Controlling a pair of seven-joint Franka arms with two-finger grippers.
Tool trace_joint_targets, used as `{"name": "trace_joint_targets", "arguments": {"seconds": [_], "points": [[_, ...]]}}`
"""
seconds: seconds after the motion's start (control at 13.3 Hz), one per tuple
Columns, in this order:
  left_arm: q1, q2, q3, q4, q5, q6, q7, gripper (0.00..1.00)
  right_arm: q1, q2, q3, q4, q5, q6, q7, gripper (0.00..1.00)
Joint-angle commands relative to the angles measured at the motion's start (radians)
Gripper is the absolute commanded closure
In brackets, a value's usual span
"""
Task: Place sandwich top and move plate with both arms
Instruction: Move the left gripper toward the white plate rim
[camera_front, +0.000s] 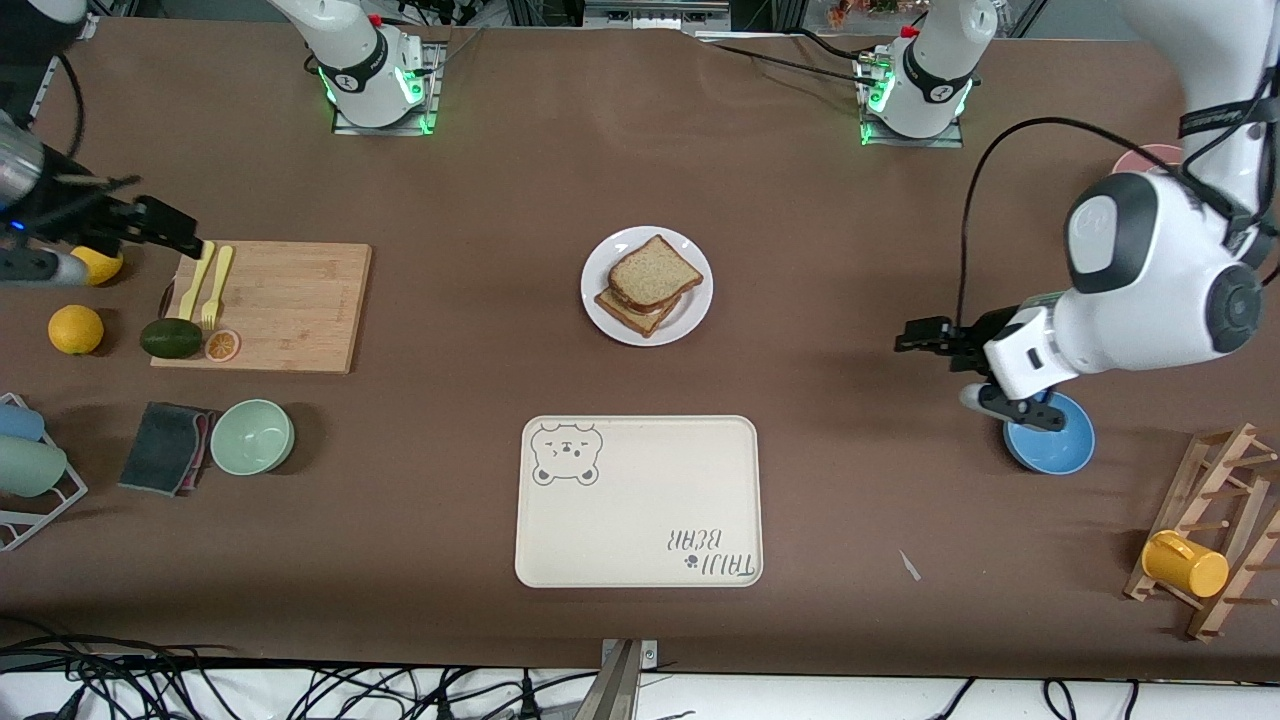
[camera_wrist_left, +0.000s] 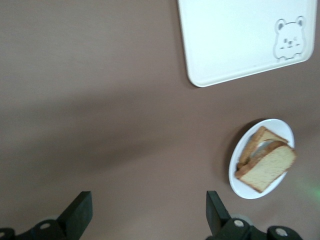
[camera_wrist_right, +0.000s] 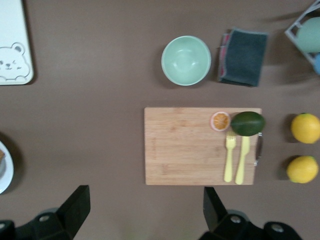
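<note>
The left gripper (camera_front: 915, 335) hangs over bare table toward the left arm's end, fingers (camera_wrist_left: 80, 212) spread wide and holding nothing, with a blue bowl (camera_front: 1060, 445) just beside the arm's wrist. The right gripper (camera_front: 185, 235) is also spread and empty, over the corner of the wooden cutting board (camera_front: 290, 305) toward the right arm's end, where a yellow fork and knife (camera_front: 210, 280) lie.

The plate (camera_front: 690, 315) sits near the middle of the table, well apart from both grippers. On it the sandwich top (camera_front: 655, 272) rests on the lower slice (slightly askew, so the stack's edges do not line up). The cream bear tray (camera_front: 640, 500) lies nearer the front camera than the plate, not touching it.
</note>
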Motion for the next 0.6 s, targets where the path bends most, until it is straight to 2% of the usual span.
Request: {"name": "trace_joint_targets", "arguments": {"seconds": [0.0,0.23,0.53], "points": [[-0.004,0.056,0.000,0.003,-0.087,0.015,0.020,0.00,-0.020,-0.028,-0.002,-0.013,-0.014,0.008,-0.022,0.00],[-0.047,0.118,-0.003,0.001,-0.116,0.067,0.008,0.00,-0.051,-0.019,-0.004,0.002,0.037,-0.018,-0.017,0.00],[-0.089,0.181,-0.015,0.010,-0.153,0.091,0.007,0.00,-0.046,0.001,0.004,0.027,0.029,-0.029,-0.013,0.00]]}}
